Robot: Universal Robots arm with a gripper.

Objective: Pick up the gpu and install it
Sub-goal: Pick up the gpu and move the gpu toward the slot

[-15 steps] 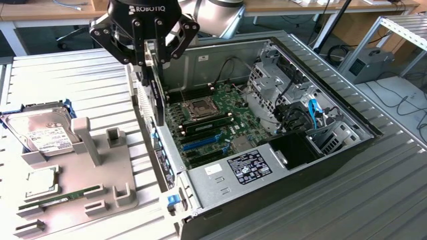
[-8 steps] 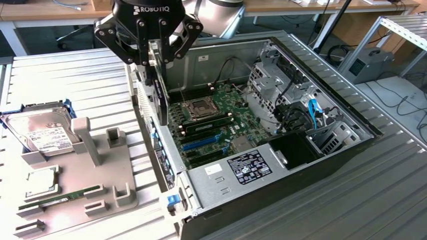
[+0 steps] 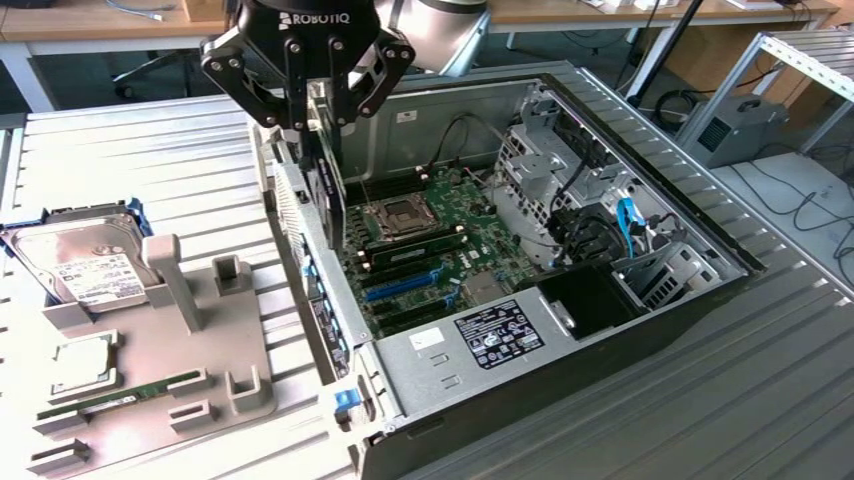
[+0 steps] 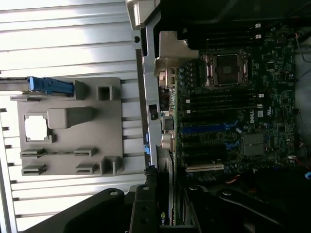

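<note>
Item: my claw (image 3: 311, 118) — jaws partly closed, clamped on the gpu (image 3: 326, 185). The card stood on edge, hanging from my fingers above the open computer case (image 3: 561, 390), close to its rear wall, over the motherboard (image 3: 447, 235). Grey tray (image 3: 227, 340) beside the case — memory stick (image 3: 120, 393) lying in it, hard drive (image 3: 80, 265) at its edge.

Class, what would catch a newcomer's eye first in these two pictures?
The black pincer hangs over the open computer case, at the exterior view's top, gripping the gpu edge-down. Inside the case lies the green motherboard; a silver hard drive sits at the exterior view's left.
</note>
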